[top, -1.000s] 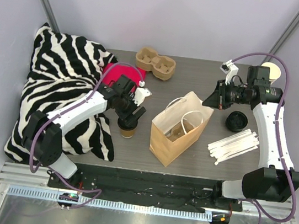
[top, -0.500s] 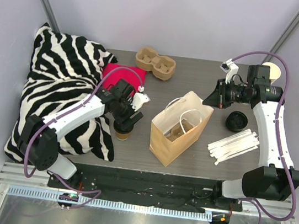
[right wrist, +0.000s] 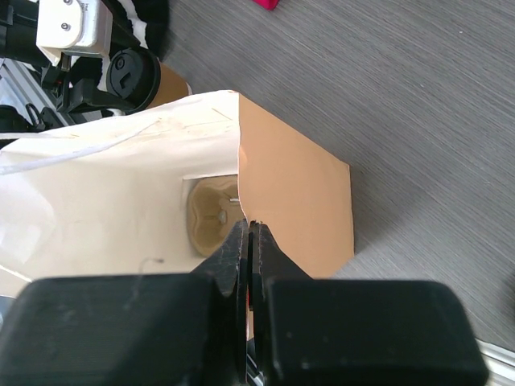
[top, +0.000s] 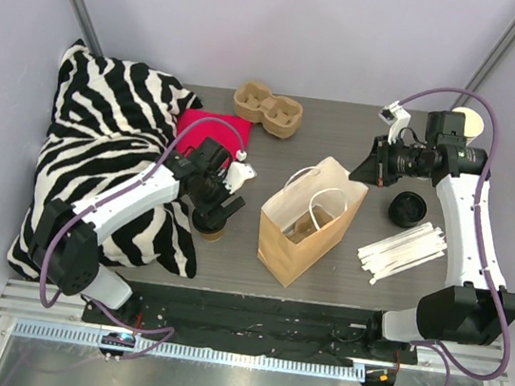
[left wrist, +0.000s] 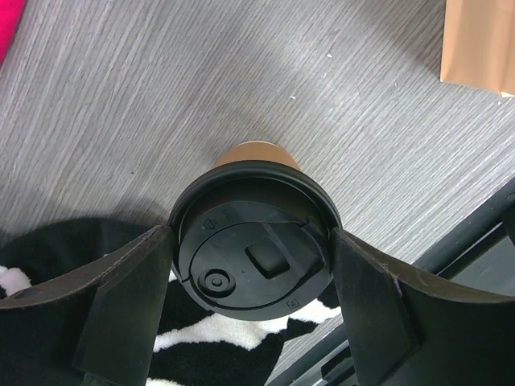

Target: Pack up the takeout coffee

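- Coffee cup (left wrist: 253,261): small, tan, with a black lid. It stands upright on the table (left wrist: 161,96), left of the paper bag (top: 305,229) and apart from it, at the edge of the zebra-striped cloth (top: 103,133).
- Left pincer (top: 216,213): set over the cup from above, one finger on each side of the lid. The fingers (left wrist: 129,297) sit right at the lid's rim; whether they press it or merely flank it cannot be told.
- Right pincer (right wrist: 248,229): closed on the top edge of the paper bag at its right corner, holding the mouth open.
- Bag contents: a brown moulded tray (right wrist: 213,213) lies at the bottom.
- Step in hand, as judged: securing the cup for the carry to the bag.
- Method advised: close evenly just under the lid's rim rather than on the lid alone, since a lid can pop off. Lift straight up with the cup level, and clear the bag's near edge and handles before lowering. Set the cup onto the tray; do not drop it.
- Risk: too hard a squeeze buckles the paper wall, and a tilted cup may leak.
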`<state>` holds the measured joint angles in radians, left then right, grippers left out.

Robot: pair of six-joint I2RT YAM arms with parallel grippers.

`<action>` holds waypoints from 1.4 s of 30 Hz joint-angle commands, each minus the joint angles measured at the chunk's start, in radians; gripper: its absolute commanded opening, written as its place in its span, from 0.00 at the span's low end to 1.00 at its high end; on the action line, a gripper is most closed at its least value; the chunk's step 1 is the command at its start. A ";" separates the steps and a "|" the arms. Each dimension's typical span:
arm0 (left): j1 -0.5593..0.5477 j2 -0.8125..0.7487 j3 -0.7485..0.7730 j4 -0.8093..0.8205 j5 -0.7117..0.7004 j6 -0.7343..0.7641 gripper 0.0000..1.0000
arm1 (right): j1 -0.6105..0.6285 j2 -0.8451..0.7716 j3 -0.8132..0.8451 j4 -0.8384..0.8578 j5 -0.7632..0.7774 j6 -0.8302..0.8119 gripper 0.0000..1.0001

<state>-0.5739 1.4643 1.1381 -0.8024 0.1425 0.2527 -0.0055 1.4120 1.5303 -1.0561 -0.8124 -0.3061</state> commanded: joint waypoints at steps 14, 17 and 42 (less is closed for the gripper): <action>-0.001 -0.018 -0.029 -0.004 -0.031 0.022 0.78 | 0.006 -0.004 0.040 0.011 -0.002 -0.011 0.01; -0.001 -0.009 -0.032 -0.014 -0.026 0.022 0.70 | 0.006 -0.004 0.044 0.011 -0.002 -0.011 0.01; -0.003 0.016 0.970 -0.488 0.259 0.020 0.15 | 0.121 -0.080 -0.006 0.067 0.013 0.027 0.01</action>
<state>-0.5751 1.4448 1.8481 -1.1580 0.2886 0.2676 0.0917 1.3930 1.5143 -1.0294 -0.8043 -0.2890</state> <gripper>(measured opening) 0.720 0.030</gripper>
